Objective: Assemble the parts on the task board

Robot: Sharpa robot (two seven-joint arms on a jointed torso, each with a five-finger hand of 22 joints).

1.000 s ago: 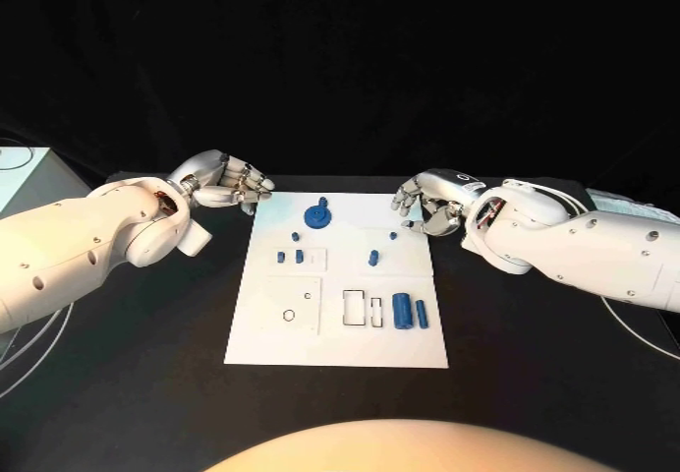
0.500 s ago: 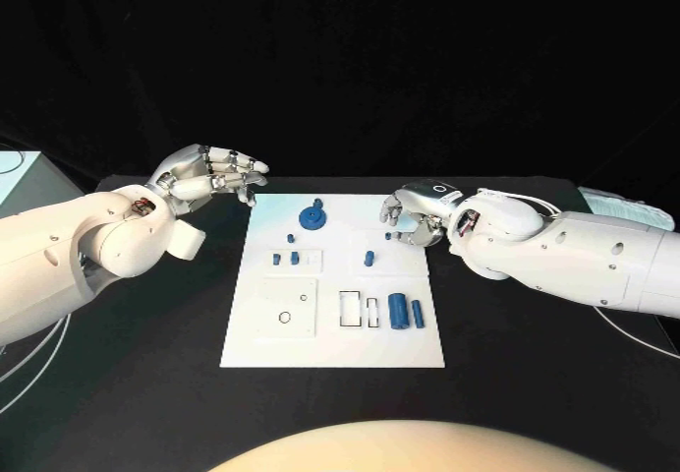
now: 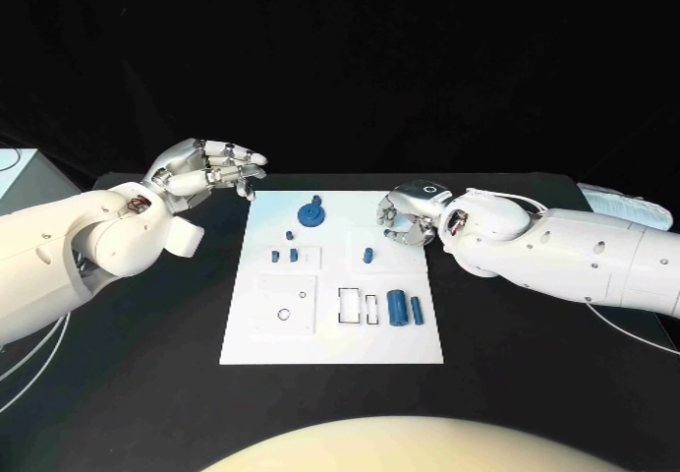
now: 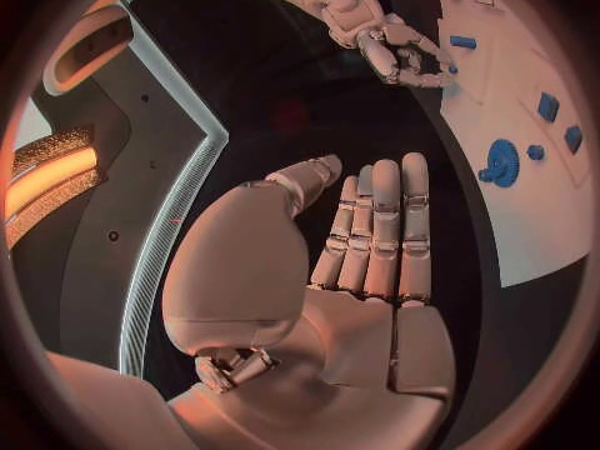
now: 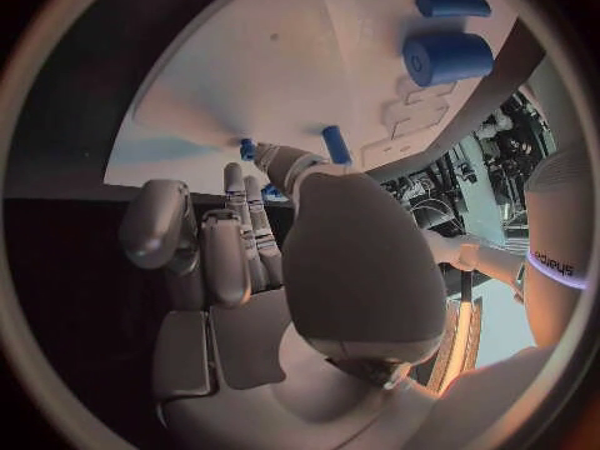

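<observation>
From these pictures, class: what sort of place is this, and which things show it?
Probably a robotics lab test bench: a black table holds a white task board with small blue parts, and white robot arms reach in, left hand and right hand.

Head view: high, looking steeply down on the black bench [image 3: 128, 393], whole task board [image 3: 284, 344] centred, both arms entering from the sides.
Left wrist view: fisheye behind the left hand [image 4: 363, 270], close on its palm, facing across the board's edge.
Right wrist view: fisheye behind the right hand [image 5: 250, 260], close above the board.
Shared by all: the board.
</observation>
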